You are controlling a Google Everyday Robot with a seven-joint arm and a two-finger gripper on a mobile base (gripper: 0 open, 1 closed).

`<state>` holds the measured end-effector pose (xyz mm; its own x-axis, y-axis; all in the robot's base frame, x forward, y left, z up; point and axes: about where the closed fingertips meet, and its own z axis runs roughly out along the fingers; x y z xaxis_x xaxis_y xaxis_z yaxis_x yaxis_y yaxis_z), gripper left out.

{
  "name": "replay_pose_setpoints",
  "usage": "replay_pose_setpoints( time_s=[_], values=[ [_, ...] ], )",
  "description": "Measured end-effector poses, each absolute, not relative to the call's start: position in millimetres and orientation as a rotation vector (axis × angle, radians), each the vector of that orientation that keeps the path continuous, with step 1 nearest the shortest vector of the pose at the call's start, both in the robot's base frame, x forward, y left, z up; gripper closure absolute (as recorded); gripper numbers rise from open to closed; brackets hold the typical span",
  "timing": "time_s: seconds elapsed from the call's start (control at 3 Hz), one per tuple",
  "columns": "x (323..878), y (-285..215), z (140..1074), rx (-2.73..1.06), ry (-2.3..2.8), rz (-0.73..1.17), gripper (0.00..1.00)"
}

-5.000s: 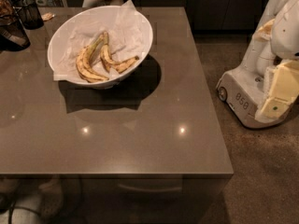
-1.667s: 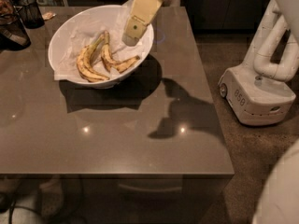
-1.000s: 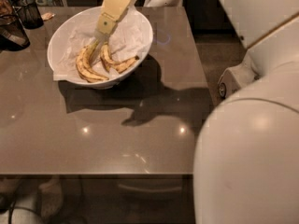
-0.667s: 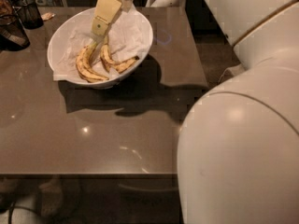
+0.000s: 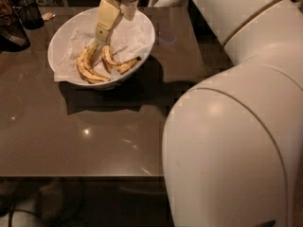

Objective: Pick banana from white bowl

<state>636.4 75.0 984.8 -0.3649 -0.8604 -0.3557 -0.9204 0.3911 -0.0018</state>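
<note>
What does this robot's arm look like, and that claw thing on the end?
The arm is a chain of bulky, smooth, glossy white rounded shells with thin seams between them; no cables show. The gripper, held above the wide white paper-lined bowl, is a slim, boxy cream-yellow piece that narrows toward its tip.

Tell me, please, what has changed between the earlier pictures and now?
The gripper swung from the right, off the table, across to above the bowl. It now hangs over the upper ends of the two bananas. The arm now fills the right of the view. The short banana, the long banana and the bowl stayed put.
</note>
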Motion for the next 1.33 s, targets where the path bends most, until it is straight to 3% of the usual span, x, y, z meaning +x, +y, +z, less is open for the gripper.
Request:
replay_pose_setpoints(
  time_s=[1.33],
  values=[
    [644, 101, 945, -1.620, 2.458, -0.020, 0.31]
  ],
)
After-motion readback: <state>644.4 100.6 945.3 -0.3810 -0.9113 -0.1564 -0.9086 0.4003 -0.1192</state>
